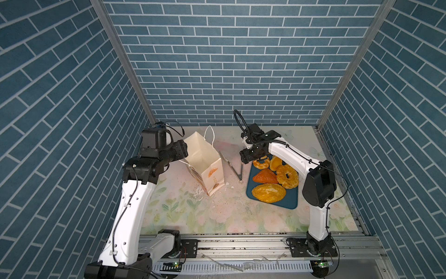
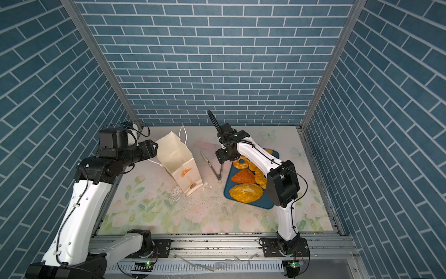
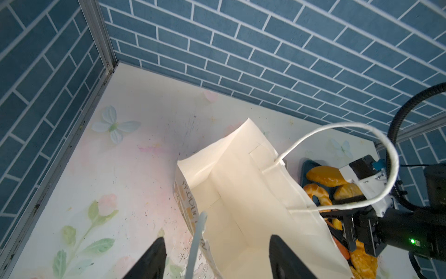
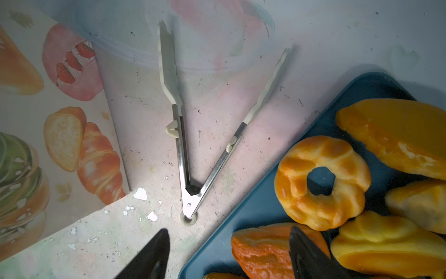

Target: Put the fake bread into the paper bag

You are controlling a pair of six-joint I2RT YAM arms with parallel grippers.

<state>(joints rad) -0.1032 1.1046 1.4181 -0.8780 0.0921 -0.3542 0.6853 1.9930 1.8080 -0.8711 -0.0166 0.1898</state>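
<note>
Barely begun: no fake bread (image 1: 268,192) seen inside paper bag (image 1: 202,154), all on tray (image 1: 290,205); left gripper (image 3: 217,238) and right gripper (image 4: 229,229) spread wide, empty.

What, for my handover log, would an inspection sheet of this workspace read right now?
Surface: floral tabletop, scuffed, white flakes beside the paper bag.
Job's things: paper bag stands open, no bread visible inside; fake bread lies on the blue tray.
Clutter: tongs lie open between bag and tray.
Grippers: left gripper open at the bag's mouth, a cord handle between its fingers; right gripper open over the tray edge, holding nothing.
Cables: black cable runs along each arm.
Surroundings: blue brick-pattern walls, metal rail in front.
</note>
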